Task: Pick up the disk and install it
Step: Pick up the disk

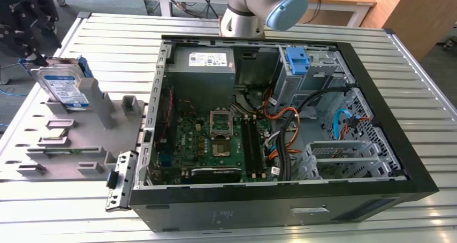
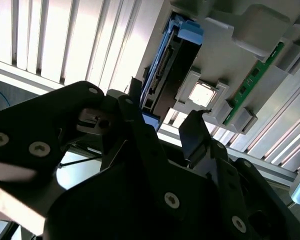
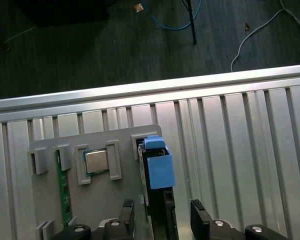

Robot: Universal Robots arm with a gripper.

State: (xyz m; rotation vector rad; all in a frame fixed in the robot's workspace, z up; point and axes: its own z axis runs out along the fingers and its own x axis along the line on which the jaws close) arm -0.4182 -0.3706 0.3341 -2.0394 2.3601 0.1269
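The disk [image 1: 61,86] stands on edge in a grey holder tray [image 1: 71,146] at the exterior view's left, its white-and-blue label facing out and a blue bracket around it. My gripper [image 1: 34,47] hangs just above and behind it. In both wrist views the disk [image 3: 157,167] [image 2: 171,75] runs edge-on toward the gap between the fingers. My gripper [image 3: 162,222] [image 2: 162,130] is open, with one finger on each side of the disk's near end. No finger visibly touches the disk.
An open computer case [image 1: 400,146] lies on the slatted metal table, with a motherboard [image 1: 214,141], a grey power supply [image 1: 203,61] and a blue bracket [image 1: 296,61] at its far bay. The tray also holds a processor chip [image 3: 96,161] and a green memory stick [image 3: 64,187].
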